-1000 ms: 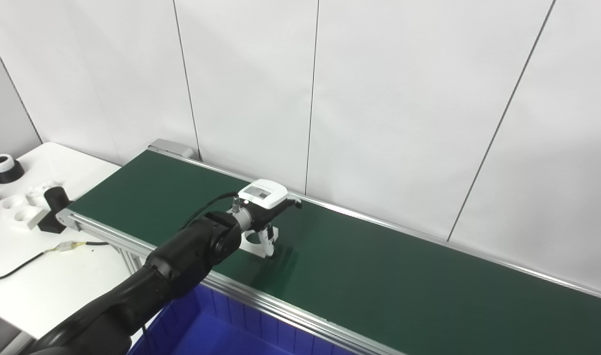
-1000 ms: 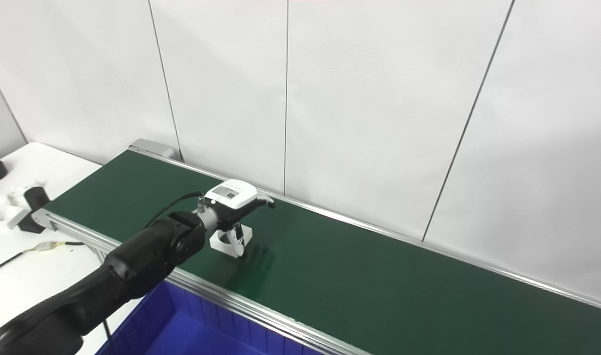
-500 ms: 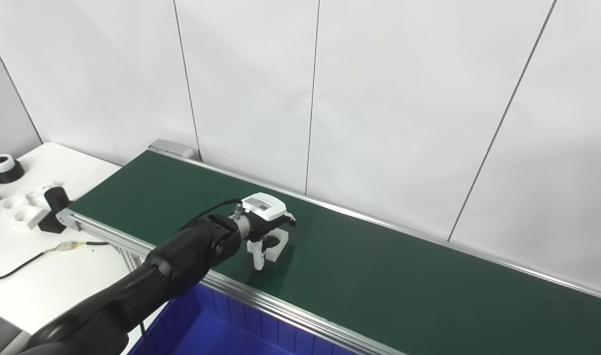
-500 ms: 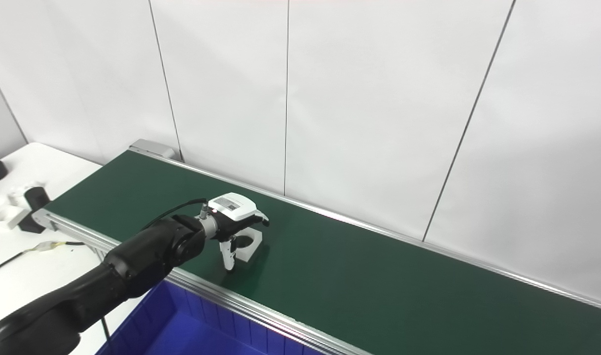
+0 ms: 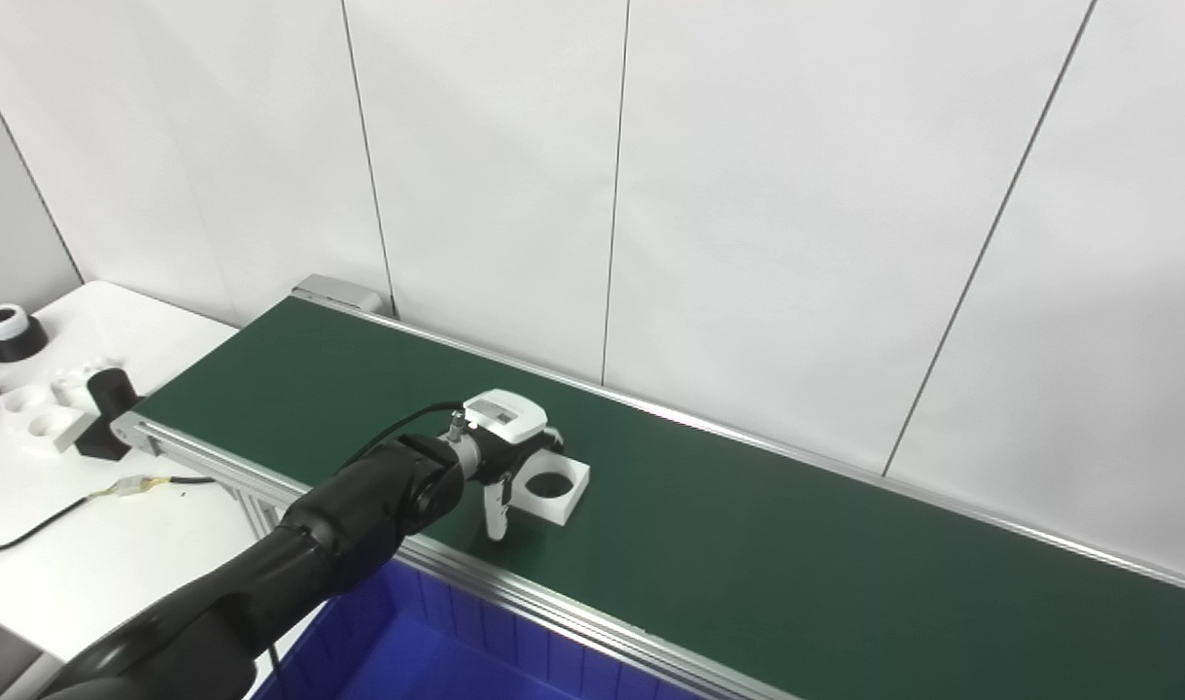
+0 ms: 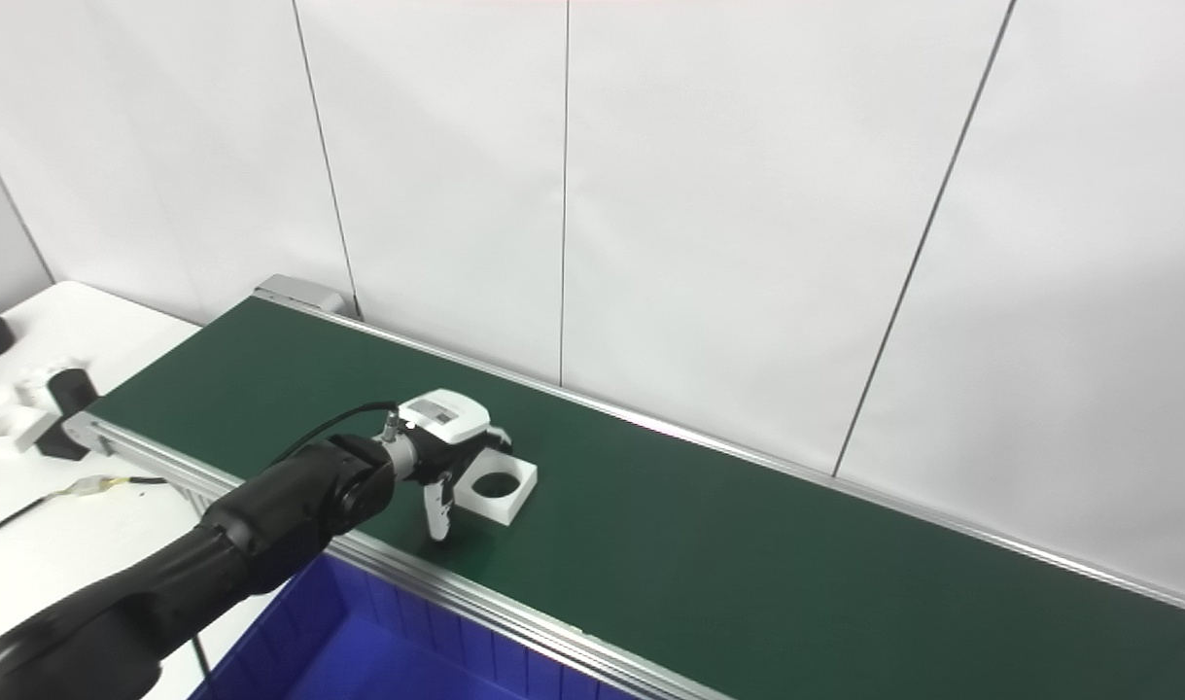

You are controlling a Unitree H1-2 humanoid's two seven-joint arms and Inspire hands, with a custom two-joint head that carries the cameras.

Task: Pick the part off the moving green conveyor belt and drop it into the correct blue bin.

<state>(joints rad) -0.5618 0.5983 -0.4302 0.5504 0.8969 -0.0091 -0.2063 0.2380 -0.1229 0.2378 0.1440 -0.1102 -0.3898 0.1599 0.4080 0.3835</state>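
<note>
I see my left hand [image 5: 500, 442] over the green belt [image 5: 748, 544], just beside the white part [image 6: 496, 490] with a round hole. Its fingers [image 6: 437, 507] point down, apart, holding nothing. Only the left eye view shows the black ring [image 5: 11, 332] on the table [image 5: 87, 544] completely.

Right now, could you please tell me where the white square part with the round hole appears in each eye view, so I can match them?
Left eye view: the white part lies on the green belt, left of centre, just right of the left hand.
Right eye view: the same part sits further left in the picture.
Shared landmark: the blue bin below the belt's near rail.
</note>
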